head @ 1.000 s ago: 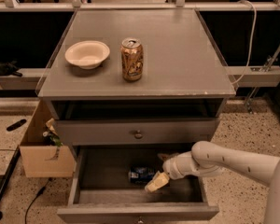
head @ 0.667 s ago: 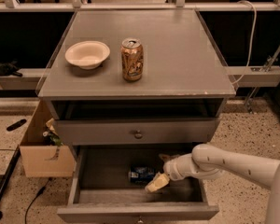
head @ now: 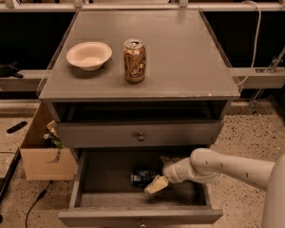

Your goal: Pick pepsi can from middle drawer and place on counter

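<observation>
Lying near the middle of the open middle drawer (head: 109, 216), the pepsi can (head: 141, 177) sits just beside the gripper (head: 156, 185), between it and the drawer's left wall. The gripper reaches in from the drawer's right side; it is fully open and does not hold the can.

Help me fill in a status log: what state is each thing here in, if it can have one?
middle drawer: pulled open.
pepsi can: lying on the drawer floor, not lifted.
tool: down inside the middle drawer, just right of the pepsi can.
upper drawer: closed.
gold-brown can: upright on the counter.
bowl: upright, empty.
cardboard box: open-topped.
</observation>
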`<state>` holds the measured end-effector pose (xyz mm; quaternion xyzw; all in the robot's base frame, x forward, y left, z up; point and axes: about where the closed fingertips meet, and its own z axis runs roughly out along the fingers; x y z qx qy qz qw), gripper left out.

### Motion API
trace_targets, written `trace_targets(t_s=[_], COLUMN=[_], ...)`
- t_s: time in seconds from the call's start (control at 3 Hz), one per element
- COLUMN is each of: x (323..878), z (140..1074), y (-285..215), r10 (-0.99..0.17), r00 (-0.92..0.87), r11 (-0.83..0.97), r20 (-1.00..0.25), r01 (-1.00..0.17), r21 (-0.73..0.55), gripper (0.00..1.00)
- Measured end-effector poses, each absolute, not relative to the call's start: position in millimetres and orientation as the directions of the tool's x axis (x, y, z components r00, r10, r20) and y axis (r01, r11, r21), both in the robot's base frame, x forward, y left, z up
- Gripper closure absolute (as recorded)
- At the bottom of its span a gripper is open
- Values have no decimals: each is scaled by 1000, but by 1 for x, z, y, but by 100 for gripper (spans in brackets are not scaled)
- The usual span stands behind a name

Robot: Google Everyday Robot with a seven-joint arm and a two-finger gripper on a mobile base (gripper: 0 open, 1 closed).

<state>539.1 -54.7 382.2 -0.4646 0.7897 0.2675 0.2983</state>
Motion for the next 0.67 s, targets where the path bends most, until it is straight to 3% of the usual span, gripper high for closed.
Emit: trace_targets(t_s=[0.67], x=[537], z=[366], y=[-43], r10=[-599], r00=[-374], r11=[416], r20=[-707], r01=[-901], r21=[125], gripper=[0])
